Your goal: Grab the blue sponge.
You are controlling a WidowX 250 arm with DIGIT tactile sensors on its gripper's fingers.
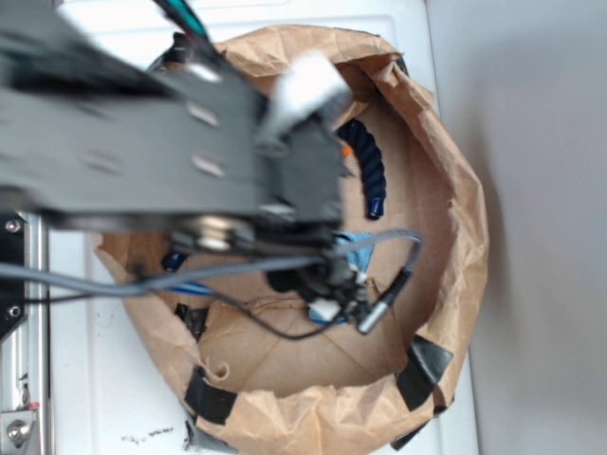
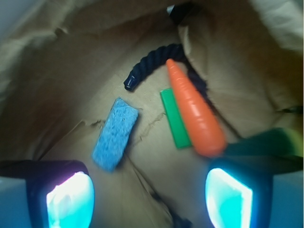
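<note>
The blue sponge (image 2: 115, 134) is a light blue porous block lying flat and slanted on the brown paper floor of a bag. In the wrist view it lies ahead of my gripper (image 2: 149, 199), just beyond the left fingertip (image 2: 70, 199) and apart from it. The gripper is open, with only bare paper between the two glowing pads. In the exterior view my blurred arm covers most of the bag. The gripper (image 1: 324, 282) hangs low inside it, and a sliver of the light blue sponge (image 1: 358, 241) shows beside it.
An orange toy carrot (image 2: 194, 111) lies ahead to the right, over a green flat piece (image 2: 174, 118). A dark navy rope (image 2: 152, 64) curls behind them, also seen in the exterior view (image 1: 370, 171). The rolled paper bag wall (image 1: 455, 190) rings everything.
</note>
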